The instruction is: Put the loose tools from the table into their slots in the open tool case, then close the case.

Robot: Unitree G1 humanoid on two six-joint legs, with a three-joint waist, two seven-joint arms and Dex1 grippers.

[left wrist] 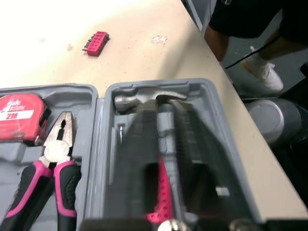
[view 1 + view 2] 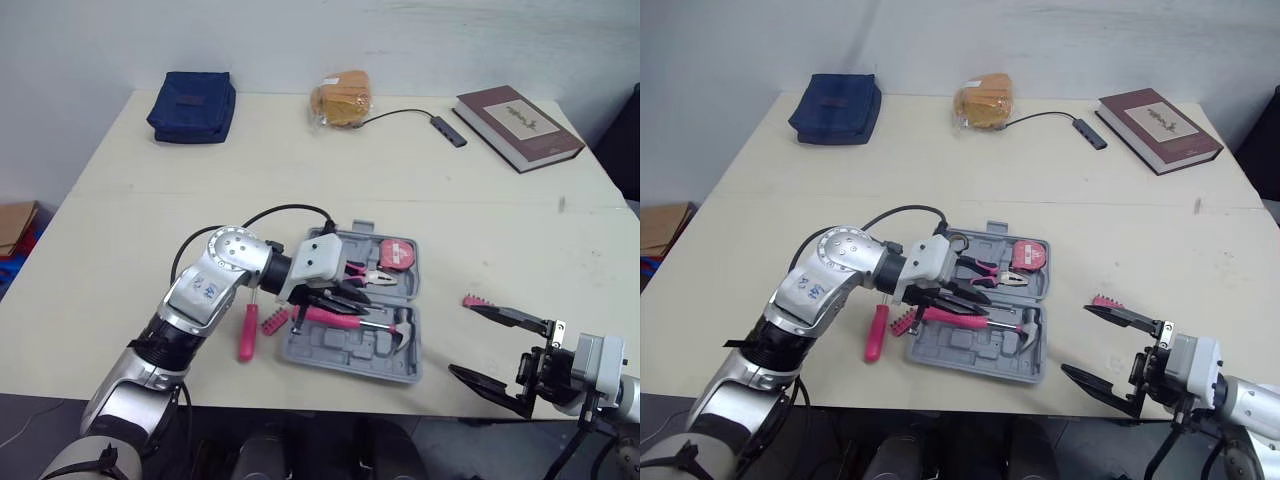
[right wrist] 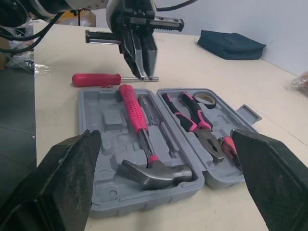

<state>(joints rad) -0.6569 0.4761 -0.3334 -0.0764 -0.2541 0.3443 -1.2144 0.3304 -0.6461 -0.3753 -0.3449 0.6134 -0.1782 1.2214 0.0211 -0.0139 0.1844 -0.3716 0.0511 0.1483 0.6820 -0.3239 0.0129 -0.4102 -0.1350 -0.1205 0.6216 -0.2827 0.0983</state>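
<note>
The grey tool case (image 2: 330, 355) lies open mid-table, holding a pink-handled hammer (image 2: 372, 323), pliers (image 2: 366, 278) and a red tape measure (image 2: 400, 254). My left gripper (image 2: 345, 298) hovers just above the hammer's handle (image 3: 132, 108), fingers shut with nothing in them. A pink screwdriver (image 2: 246, 332) and a red bit holder (image 2: 275, 320) lie on the table against the case's left side. Another red bit holder (image 2: 474, 301) lies right of the case. My right gripper (image 2: 462, 340) is wide open and empty near the front right edge, beside that bit holder.
Along the far edge sit a navy pouch (image 2: 192, 106), a bagged bread roll (image 2: 342, 98), a cable with a small hub (image 2: 447, 130) and a brown book (image 2: 518, 126). The table's front edge runs just below the case.
</note>
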